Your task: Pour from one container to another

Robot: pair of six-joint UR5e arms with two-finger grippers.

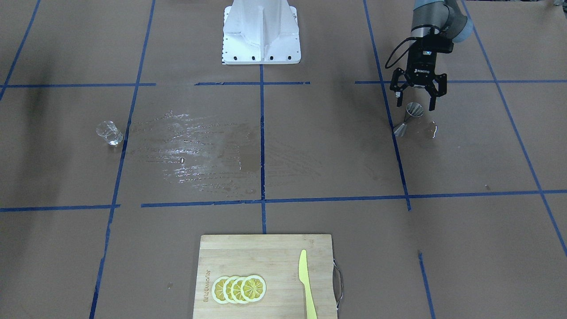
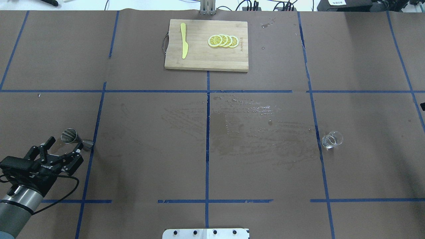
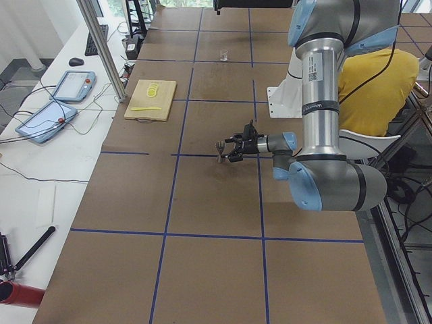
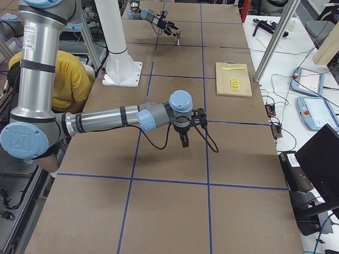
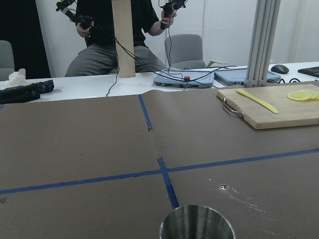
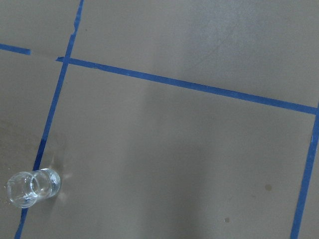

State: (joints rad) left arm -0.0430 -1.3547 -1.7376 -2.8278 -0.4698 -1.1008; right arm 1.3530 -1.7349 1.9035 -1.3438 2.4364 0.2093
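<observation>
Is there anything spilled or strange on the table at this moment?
Yes. A wide wet smear shines on the brown paper near the middle of the table, between the glass cup and the metal jigger, closer to the cup. What looks like a small puddle also lies beside the jigger.

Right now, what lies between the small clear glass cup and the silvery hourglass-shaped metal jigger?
Overhead view: only a wet smear and blue tape lines on the brown paper; no objects.

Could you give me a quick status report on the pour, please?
Left gripper open, poised at upright metal jigger, no grip. Right gripper away from glass cup; open. Wet patch mid-table between them.
</observation>
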